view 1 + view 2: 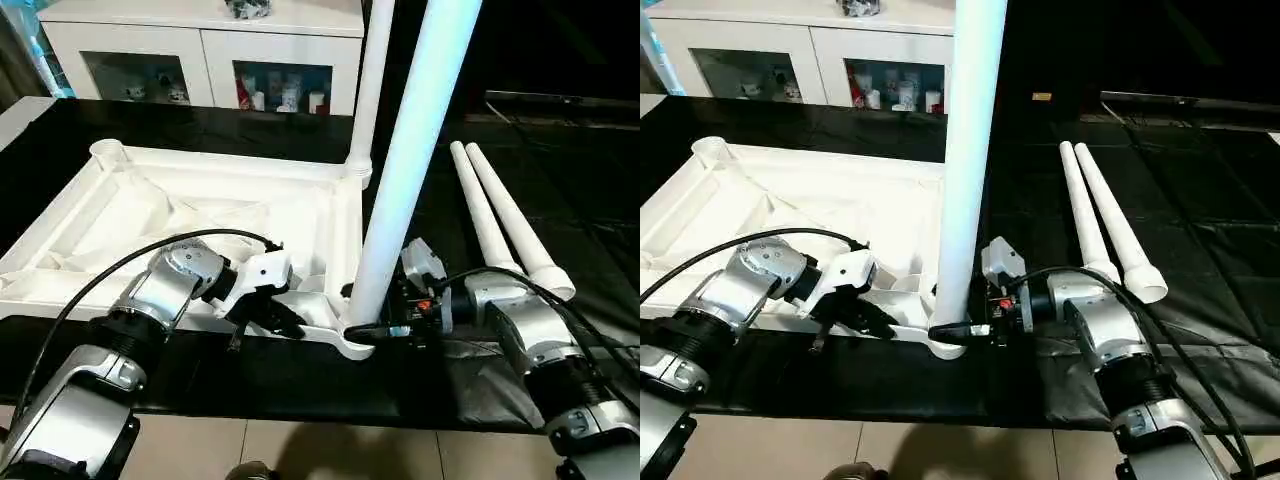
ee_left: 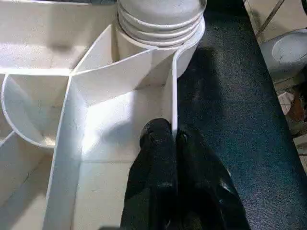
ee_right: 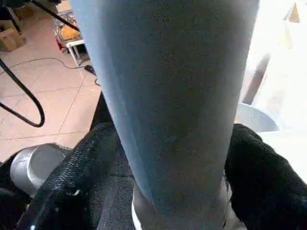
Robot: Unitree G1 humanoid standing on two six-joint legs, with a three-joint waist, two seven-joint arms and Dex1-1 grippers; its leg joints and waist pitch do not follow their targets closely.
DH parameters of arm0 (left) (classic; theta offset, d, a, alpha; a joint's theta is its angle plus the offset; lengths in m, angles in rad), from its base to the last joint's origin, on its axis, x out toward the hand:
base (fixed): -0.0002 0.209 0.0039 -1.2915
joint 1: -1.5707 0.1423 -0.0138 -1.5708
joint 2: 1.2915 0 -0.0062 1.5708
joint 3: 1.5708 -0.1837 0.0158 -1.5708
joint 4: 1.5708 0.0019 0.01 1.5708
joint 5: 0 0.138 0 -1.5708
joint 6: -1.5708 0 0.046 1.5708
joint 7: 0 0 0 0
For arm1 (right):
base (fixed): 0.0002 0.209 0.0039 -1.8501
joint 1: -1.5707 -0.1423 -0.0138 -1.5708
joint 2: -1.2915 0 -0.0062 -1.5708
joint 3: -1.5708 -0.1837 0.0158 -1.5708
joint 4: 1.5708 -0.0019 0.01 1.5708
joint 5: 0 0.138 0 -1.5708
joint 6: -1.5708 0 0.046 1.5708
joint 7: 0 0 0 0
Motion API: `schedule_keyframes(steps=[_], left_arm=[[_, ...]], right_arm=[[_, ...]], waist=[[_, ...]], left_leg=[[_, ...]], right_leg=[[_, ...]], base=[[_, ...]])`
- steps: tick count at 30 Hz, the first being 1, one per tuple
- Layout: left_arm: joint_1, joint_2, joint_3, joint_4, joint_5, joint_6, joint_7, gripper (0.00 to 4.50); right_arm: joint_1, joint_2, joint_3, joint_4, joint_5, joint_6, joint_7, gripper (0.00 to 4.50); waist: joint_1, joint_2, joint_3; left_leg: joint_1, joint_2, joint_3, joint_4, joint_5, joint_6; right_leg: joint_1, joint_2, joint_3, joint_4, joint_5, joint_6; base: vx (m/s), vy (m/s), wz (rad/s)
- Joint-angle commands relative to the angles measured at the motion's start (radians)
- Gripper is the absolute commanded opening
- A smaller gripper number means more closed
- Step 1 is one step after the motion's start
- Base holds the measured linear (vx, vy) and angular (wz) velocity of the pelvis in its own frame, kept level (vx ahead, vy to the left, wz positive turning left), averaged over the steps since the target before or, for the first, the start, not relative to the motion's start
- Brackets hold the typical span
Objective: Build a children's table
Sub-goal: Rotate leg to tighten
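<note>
Two black fingers of the left gripper (image 2: 172,138) pressed narrow, one on each side of the thin upright near rim wall of the upturned white plastic rectangular tabletop (image 1: 230,160), just beside the near right corner socket. Ribbed underside facing up, shallow open cells on the inner side of the pinched wall.

Across that corner, right gripper (image 1: 385,331) level at the foot of the tall white tapered round leg (image 1: 410,150), upright in the socket. Clamped or merely close: cannot tell.

Second white round leg (image 1: 368,80) upright in the far right corner socket. Far left round socket (image 1: 108,152) open. Near right corner resting a little in from the front edge of the black sheet-covered surface (image 1: 560,170), pale tiled floor (image 1: 300,450) beyond.

To the right, a pair of loose white tapered legs (image 1: 500,215) flat, side by side and touching, well apart from the tabletop's right rim, bare black sheet between. Beyond the far rim, white glass-door cabinet (image 1: 210,50).
</note>
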Motion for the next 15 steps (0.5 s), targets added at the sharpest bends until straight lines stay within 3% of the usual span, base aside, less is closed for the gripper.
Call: schedule_keyframes(steps=[1,9,15], left_arm=[[-0.005,-0.008,-0.035,0.004,0.011,-0.01,-0.041,0.0],[-0.003,-0.015,-0.026,0.01,0.007,0.004,-0.029,0.0],[0.001,-0.051,0.018,0.015,-0.018,0.101,0.061,0.0]], right_arm=[[0.008,-0.013,0.006,-0.016,0.012,0.016,0.024,3.15],[0.016,-0.015,0.013,-0.027,0.022,0.038,0.035,2.5],[0.063,-0.001,0.004,-0.085,0.045,0.075,0.012,2.16]], waist=[[-0.005,-0.005,-0.072],[-0.003,-0.004,-0.072],[0.002,-0.003,-0.073]], left_leg=[[0.026,0.085,-0.036,-0.063,-0.137,0.054],[0.026,0.086,-0.036,-0.063,-0.136,0.052],[0.028,0.087,-0.037,-0.063,-0.137,0.051]], right_leg=[[0.046,-0.112,0.059,-0.068,-0.167,-0.212],[0.045,-0.111,0.058,-0.067,-0.167,-0.211],[0.045,-0.113,0.059,-0.067,-0.158,-0.215]], base=[[0.0,0.0,0.0],[0.0,0.0,0.0],[0.0,0.0,0.0]])
